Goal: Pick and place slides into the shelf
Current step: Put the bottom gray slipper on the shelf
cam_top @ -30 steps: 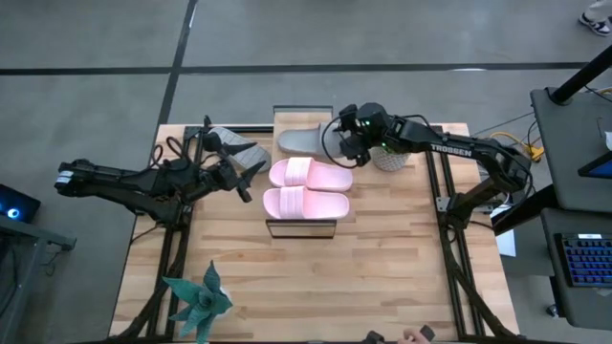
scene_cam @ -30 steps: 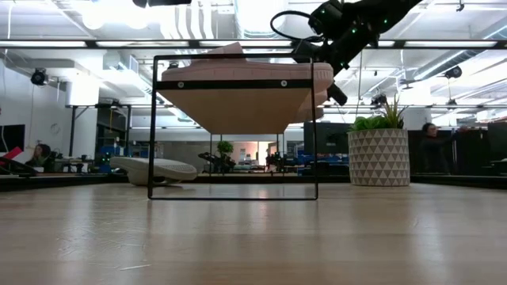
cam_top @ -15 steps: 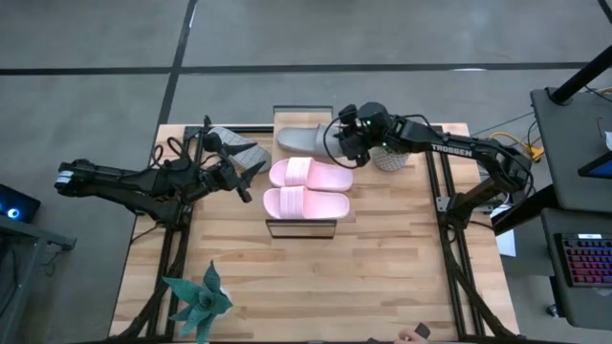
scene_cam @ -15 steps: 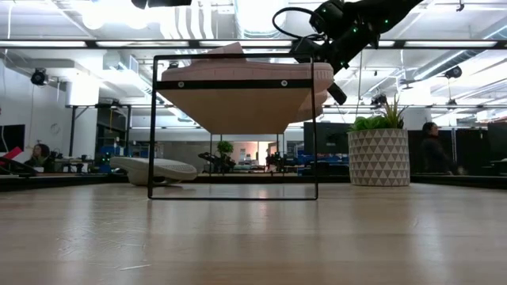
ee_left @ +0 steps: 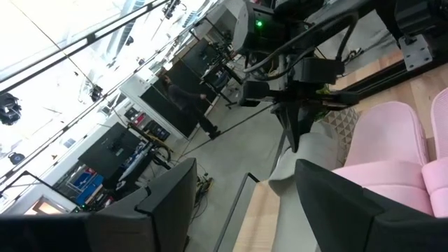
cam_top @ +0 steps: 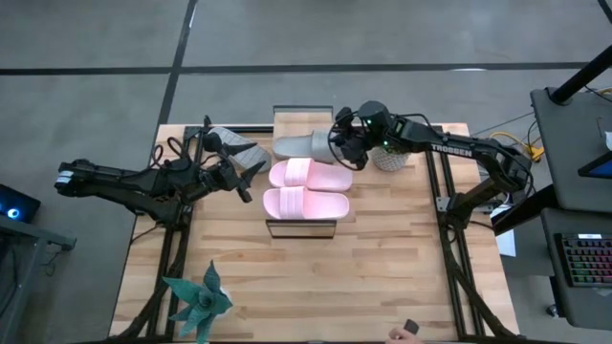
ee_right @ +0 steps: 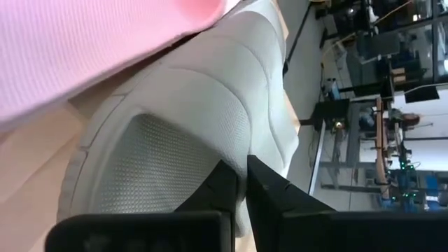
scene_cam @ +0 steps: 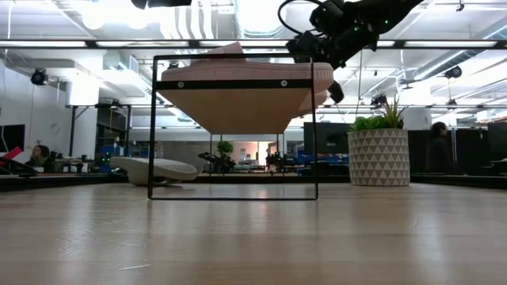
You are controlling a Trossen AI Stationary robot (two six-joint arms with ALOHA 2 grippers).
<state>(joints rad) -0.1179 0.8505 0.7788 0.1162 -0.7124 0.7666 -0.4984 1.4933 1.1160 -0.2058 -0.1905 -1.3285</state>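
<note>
The shelf (cam_top: 302,227) stands mid-table with two pink slides (cam_top: 308,189) lying side by side on its plank. A grey slide (cam_top: 298,145) lies on the plank's far end. My right gripper (cam_top: 341,143) is shut at that slide's right end, slanting down onto it. In the right wrist view its shut fingers (ee_right: 238,183) reach over the textured footbed (ee_right: 157,164). A second grey slide (cam_top: 236,149) rests sole-up on the table left of the shelf. My left gripper (cam_top: 254,178) hovers open and level near it, holding nothing. My right gripper has its shut fingers over the grey slide's footbed, and the tips meet the near edge of the strap (ee_right: 260,150). They come from the table's right, slanting down and lying along the slide. The slide lies flat on the shelf's plank.
A patterned planter (cam_top: 390,158) stands just right of my right gripper. A green spiky plant (cam_top: 198,301) sits at the near left corner. A person's hand (cam_top: 406,332) shows at the near edge. The near half of the tabletop (cam_top: 382,268) holds nothing else.
My right gripper has rolled at the wrist and edged toward the table's left. The grey slide on the shelf has slid a little leftward along the plank with it.
</note>
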